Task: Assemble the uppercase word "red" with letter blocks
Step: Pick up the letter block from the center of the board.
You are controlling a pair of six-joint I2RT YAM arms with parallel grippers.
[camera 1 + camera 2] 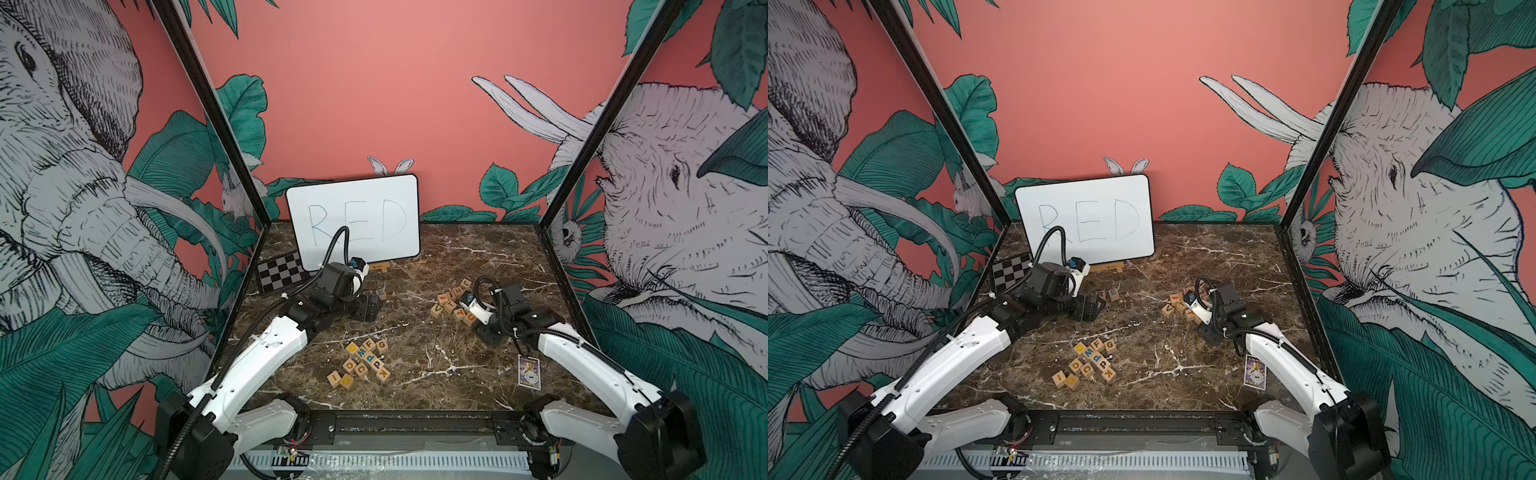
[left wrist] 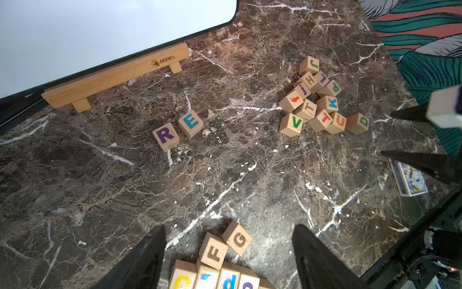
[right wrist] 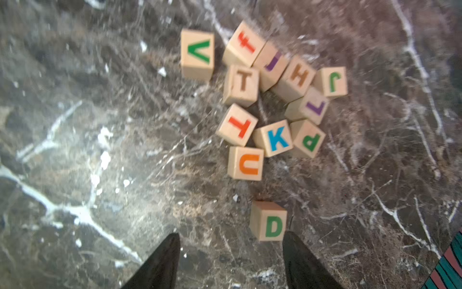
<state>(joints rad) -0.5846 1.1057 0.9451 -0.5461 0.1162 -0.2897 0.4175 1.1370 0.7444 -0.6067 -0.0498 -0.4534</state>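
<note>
Hovering low over the table (image 3: 75,150) with the right gripper (image 3: 231,234), jaws standing apart and holding nothing. Finding the D block (image 3: 268,221) just ahead of it, resting flat on the table, sitting closer to one black finger (image 3: 300,255) than to the middle of the gap, apparently not touching it. Lying a little apart from the pile of other letter blocks (image 3: 262,100), so leaving free room on its sides for a grasp; being a cube, offering no long axis to line up with. Seeing the R block (image 2: 165,136) and the E block (image 2: 190,123) in front of the wooden stand (image 2: 115,75) of the whiteboard (image 2: 100,32), side by side and almost touching, with bare table beyond the E. Hanging nearer to those two with the left gripper (image 2: 228,227), jaws also apart and empty. Judging the right arm as the nearer one to D; probably needing a small sideways shift to centre the cube before closing
</note>
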